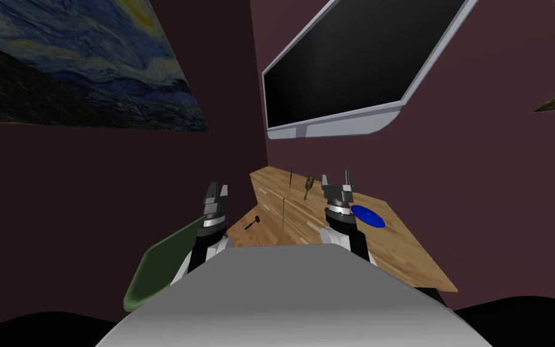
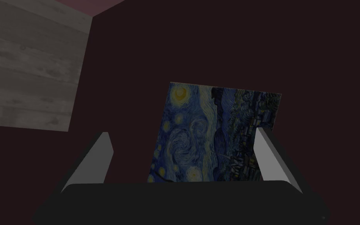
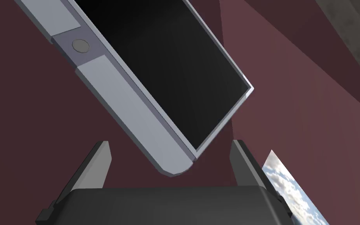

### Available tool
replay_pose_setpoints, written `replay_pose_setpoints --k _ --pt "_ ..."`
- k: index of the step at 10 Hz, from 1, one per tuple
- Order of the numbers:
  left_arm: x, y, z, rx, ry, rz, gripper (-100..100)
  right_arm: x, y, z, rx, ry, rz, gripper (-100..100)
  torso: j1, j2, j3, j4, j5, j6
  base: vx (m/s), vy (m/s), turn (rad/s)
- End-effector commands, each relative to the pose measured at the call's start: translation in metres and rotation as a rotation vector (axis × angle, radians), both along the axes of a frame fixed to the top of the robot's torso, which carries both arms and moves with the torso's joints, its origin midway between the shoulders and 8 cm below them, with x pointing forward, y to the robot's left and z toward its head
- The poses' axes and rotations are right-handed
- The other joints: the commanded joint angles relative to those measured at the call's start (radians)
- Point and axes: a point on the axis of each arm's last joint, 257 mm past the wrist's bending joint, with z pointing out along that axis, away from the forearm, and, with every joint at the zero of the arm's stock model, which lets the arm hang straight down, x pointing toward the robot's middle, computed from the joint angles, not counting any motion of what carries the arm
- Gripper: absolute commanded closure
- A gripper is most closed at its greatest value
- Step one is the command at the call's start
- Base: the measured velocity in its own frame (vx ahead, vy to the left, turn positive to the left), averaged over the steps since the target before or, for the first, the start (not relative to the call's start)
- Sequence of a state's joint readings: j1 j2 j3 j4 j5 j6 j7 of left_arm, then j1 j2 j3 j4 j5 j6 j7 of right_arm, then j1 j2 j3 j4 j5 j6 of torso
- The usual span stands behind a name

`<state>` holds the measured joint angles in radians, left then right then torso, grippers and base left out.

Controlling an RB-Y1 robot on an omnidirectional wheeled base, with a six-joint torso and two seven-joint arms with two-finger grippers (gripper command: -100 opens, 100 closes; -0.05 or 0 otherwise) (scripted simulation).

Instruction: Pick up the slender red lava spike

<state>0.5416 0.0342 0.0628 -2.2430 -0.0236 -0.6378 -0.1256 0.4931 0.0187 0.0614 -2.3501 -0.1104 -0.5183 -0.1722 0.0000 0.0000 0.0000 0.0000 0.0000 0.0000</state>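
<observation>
1. As both grippers hover ahead, the spike shows as a thin dark line on the wooden table, between them; upright or lying, I can't tell.
2. Left gripper: fingers spread, holding nothing.
3. Right gripper: jaws released too, near a blue disc.
</observation>
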Motion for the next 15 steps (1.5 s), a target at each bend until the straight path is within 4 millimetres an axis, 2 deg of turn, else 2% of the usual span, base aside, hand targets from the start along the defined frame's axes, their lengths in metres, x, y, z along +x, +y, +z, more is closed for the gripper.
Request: replay_pose_setpoints --k 1,6,8,15 --pt "0.0 0.0 0.0 0.0 0.0 0.0 0 0.002 0.005 -0.002 -0.043 0.013 0.01 -100 0.0 0.0 0.0 0.0 0.0 0.0 0.009 0.009 -0.008" --pt "0.0 0.0 0.0 0.0 0.0 0.0 0 0.016 0.019 -0.02 -0.227 0.083 0.001 -100 0.003 -0.002 -0.001 -0.001 0.001 0.0 0.033 0.037 -0.022" --pt "0.0 0.0 0.0 0.0 0.0 0.0 0 0.028 0.02 -0.036 -0.339 0.133 -0.042 -100 0.003 -0.004 -0.002 -0.001 0.001 0.0 0.075 0.074 -0.046" --pt "0.0 0.0 0.0 0.0 0.0 0.0 0 0.057 0.009 -0.081 -0.589 0.262 -0.199 -100 0.005 -0.005 -0.003 -0.001 0.001 0.0 0.076 0.094 -0.044"
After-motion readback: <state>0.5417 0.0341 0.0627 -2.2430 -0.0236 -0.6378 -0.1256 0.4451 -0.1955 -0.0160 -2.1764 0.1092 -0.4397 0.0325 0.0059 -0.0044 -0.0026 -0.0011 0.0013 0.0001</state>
